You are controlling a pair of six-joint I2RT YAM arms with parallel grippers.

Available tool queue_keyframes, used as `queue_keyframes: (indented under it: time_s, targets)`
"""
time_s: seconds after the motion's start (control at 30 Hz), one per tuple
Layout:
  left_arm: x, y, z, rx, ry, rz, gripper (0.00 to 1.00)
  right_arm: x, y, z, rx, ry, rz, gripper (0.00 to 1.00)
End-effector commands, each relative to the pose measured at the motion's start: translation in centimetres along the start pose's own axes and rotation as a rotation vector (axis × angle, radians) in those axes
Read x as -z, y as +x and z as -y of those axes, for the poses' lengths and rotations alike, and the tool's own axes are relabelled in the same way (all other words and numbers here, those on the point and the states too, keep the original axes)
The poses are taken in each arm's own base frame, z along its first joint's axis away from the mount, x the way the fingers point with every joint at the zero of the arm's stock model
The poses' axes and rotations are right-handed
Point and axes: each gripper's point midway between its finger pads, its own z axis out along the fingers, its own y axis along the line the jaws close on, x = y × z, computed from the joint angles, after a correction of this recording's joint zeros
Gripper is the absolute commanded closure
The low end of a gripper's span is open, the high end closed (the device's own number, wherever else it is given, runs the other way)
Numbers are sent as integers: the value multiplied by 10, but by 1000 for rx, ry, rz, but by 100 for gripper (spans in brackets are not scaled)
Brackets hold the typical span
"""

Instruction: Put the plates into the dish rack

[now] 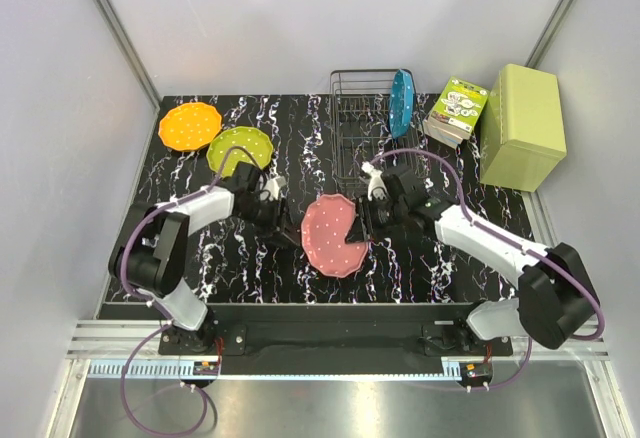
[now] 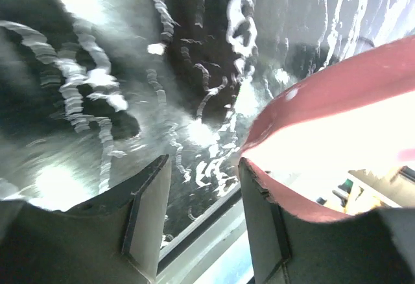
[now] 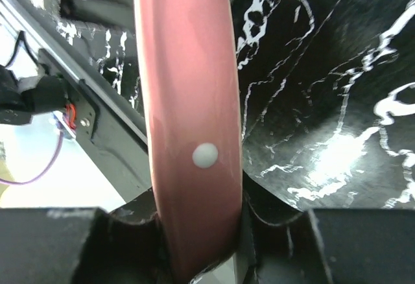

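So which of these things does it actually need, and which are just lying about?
For the job: pink plate, blue plate, orange plate, yellow-green plate, dish rack.
Just lying about: light green box, small printed carton.

Overhead view: even, diffuse light, sharp throughout, with soft shadows; a bright strip glares on the silver metal rail (image 1: pixel 340 366) at the near edge. Left wrist view: motion-blurred, with blown-out highlights on the glossy black white-veined marble tabletop (image 2: pixel 97 102) and the round pink scalloped plate (image 2: pixel 337 122). Right wrist view: the close plate rim is soft, and a glare patch lies on the tabletop.
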Motion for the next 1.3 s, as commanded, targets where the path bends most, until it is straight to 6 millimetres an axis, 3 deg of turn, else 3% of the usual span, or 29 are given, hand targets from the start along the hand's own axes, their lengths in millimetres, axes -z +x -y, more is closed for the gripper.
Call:
queue_keyframes:
  time_s: [0.0, 0.03, 0.07, 0.1, 0.13, 0.17, 0.23, 0.27, 0.33, 0.37, 0.43, 0.47, 0.57, 0.6, 0.63, 0.67, 0.7, 0.73, 0.8, 0.87, 1.0, 1.27]
  targets:
    - [56, -42, 12, -115, -50, 167, 45, 33, -70, -37, 228, -30, 138, 100]
    - [77, -58, 19, -142, -48, 230, 44, 48, -94, -52, 270, -32, 194, 100]
    - [93, -67, 22, -161, -65, 272, 42, 53, -98, -55, 276, -16, 182, 100]
    - [118, -75, 28, -210, -100, 348, 32, 60, -110, -59, 307, -3, 206, 100]
    - [146, -94, 35, -254, -146, 448, 12, 78, -133, -79, 339, -11, 267, 100]
    - [174, -112, 12, -243, -355, 559, 5, 83, -147, -83, 349, 3, 301, 100]
    - [224, -135, 11, -248, -527, 762, 1, 107, -191, -101, 387, 50, 437, 100]
    - [248, -143, -3, -232, -663, 837, 1, 113, -207, -103, 385, 79, 484, 100]
    - [275, -157, -6, -203, -759, 932, 1, 133, -253, -99, 383, 205, 640, 100]
    - [287, -160, -12, -172, -819, 959, 1, 147, -276, -79, 371, 357, 731, 100]
    - [294, -165, -15, -131, -863, 970, 1, 166, -317, -61, 342, 532, 888, 100]
    - [301, -163, -21, -89, -900, 997, 1, 185, -331, -40, 326, 702, 958, 100]
    - [326, -152, -32, 30, -991, 1127, 1, 194, -367, -20, 341, 894, 1071, 100]
    - [325, -149, -36, 47, -1003, 1129, 1, 202, -378, -22, 331, 926, 1114, 100]
    - [325, -147, -37, 51, -1011, 1129, 1, 190, -387, -11, 328, 958, 1117, 100]
    - [327, -143, -38, 73, -1014, 1142, 1, 189, -392, -6, 322, 981, 1119, 100]
    - [324, -140, -40, 80, -1013, 1139, 1, 198, -401, -5, 302, 987, 1150, 100]
    - [324, -138, -40, 83, -1009, 1143, 1, 186, -404, 6, 295, 1003, 1133, 100]
    - [320, -136, -35, 74, -986, 1148, 1, 187, -413, 24, 262, 1060, 1135, 100]
    - [317, -135, -32, 61, -968, 1145, 1, 194, -413, 42, 200, 1142, 1139, 100]
    - [314, -134, -31, 50, -951, 1140, 1, 183, -419, 76, 166, 1237, 1033, 100]
    - [294, -136, -34, 51, -890, 1102, 1, 169, -413, 99, 172, 1319, 948, 100]
